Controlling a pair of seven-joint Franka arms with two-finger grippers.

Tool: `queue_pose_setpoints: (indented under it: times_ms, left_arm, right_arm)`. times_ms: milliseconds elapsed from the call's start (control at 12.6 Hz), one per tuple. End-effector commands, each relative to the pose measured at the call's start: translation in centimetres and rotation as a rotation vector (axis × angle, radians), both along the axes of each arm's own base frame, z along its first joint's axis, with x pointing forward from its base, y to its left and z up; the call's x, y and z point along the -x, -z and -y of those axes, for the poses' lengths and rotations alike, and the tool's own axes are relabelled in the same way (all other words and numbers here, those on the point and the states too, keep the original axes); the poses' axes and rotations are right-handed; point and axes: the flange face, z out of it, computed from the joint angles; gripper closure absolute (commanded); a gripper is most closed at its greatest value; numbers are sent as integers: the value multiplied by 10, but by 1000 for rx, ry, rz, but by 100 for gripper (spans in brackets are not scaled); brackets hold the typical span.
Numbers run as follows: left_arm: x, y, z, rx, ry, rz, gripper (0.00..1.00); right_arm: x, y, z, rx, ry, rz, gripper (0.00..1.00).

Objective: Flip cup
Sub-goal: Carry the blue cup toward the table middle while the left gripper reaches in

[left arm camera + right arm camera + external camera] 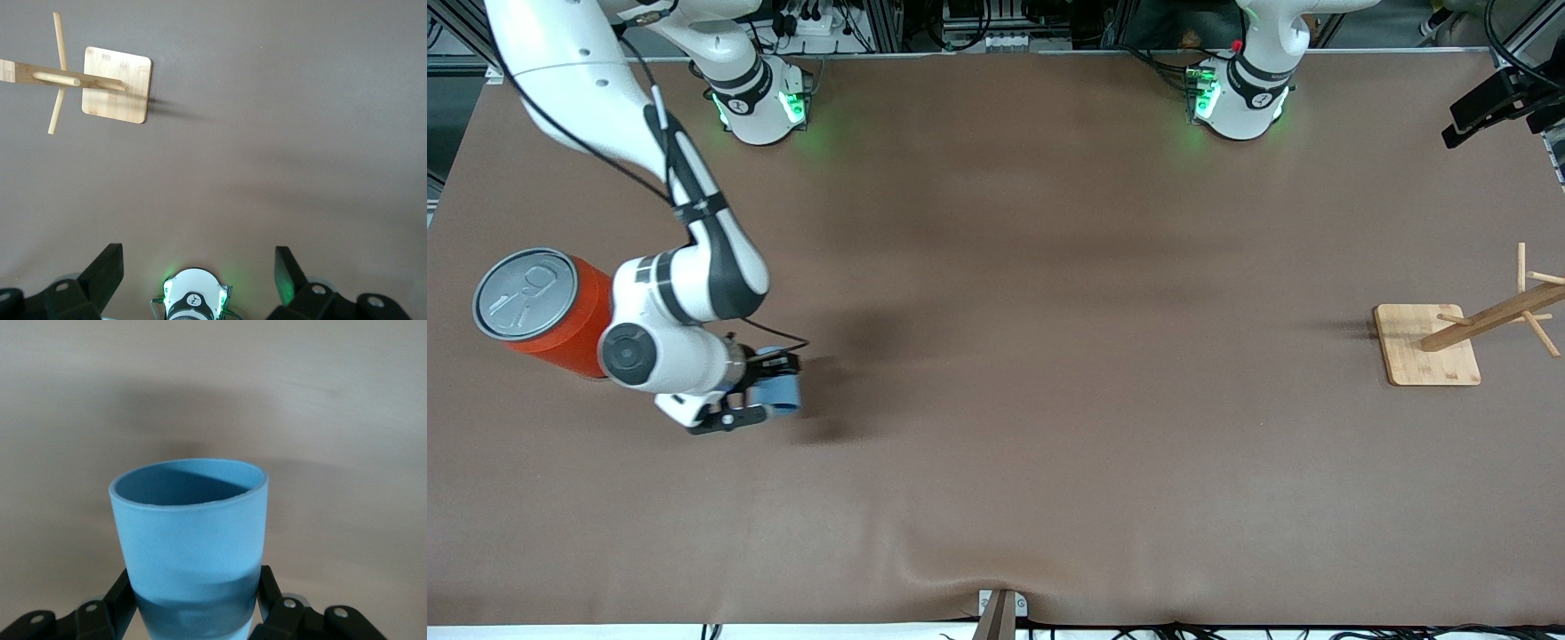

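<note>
The light-blue cup (781,393) is held between the fingers of my right gripper (749,389), low over the table at the right arm's end. The gripper points almost straight down. In the right wrist view the cup (190,540) fills the middle, its darker blue mouth pointing away from the gripper (193,603), and both fingers press its lower wall. A shadow lies on the cloth under the cup. My left gripper (199,270) is open and empty, waiting high over the left arm's base (193,300); it shows in the front view.
A big orange can (547,311) with a grey pull-tab lid stands close beside the right arm's wrist. A wooden peg rack (1427,345) stands at the left arm's end and shows in the left wrist view (117,83). A brown cloth (1049,356) covers the table.
</note>
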Motion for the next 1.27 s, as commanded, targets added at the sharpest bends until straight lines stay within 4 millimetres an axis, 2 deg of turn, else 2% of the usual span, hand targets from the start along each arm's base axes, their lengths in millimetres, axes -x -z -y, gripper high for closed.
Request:
queue_pose_setpoints:
  times_ms: [0,159,238,397,794,953,1191]
  left_arm:
    - [3,-2,-2,-15,9,-6,0]
    - [3,-3,-2,-15,9,-2,0]
    - [3,-3,-2,-15,9,-2,0]
    - [3,-3,-2,-15,9,-2,0]
    - [2,-1,0,-13,11,-7,0]
    - [0,1,1,-14,13,-8,0]
    - [-1,2,3,-14,16,-10,0]
  right_arm:
    - [7,-22,-62,-34,-74,24,79]
    - [18,-35,-111,-47,-179,55,79]
    - [29,-40,-140,-43,-295,78,79]
    - [42,-48,-173,-31,-431,111,79]
    - [106,-59,-285,-49,-713,223,80]
    - [131,-60,-317,17,-906,290,80]
    - [160,-51,-352,15,-1070,328,80]
